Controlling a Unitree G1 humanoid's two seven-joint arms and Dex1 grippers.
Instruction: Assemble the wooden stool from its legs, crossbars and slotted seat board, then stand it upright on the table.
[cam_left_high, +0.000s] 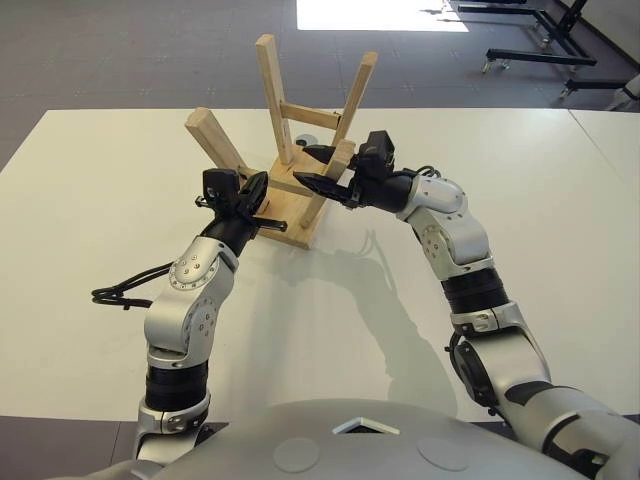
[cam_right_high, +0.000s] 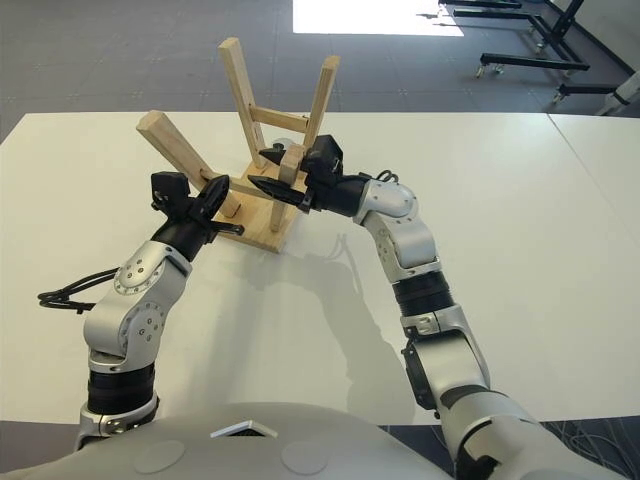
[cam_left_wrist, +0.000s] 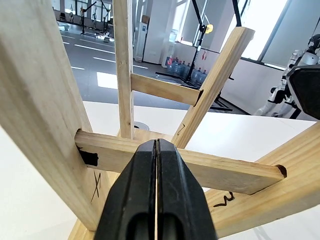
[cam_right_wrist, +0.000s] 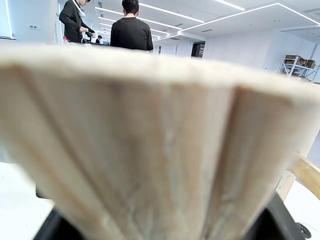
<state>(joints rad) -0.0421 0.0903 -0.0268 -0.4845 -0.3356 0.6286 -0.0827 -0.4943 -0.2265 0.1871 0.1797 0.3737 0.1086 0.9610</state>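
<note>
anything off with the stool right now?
Yes. The stool sits legs-up, seat board on the table, not yet upright. Its near left leg splays out far more than the other three, so the frame looks askew. There is a dark smudge where the crossbar enters that leg.

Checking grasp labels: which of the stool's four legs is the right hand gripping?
The near right leg, sitting between the fingers of the right hand; the other three stand free of it.
</note>
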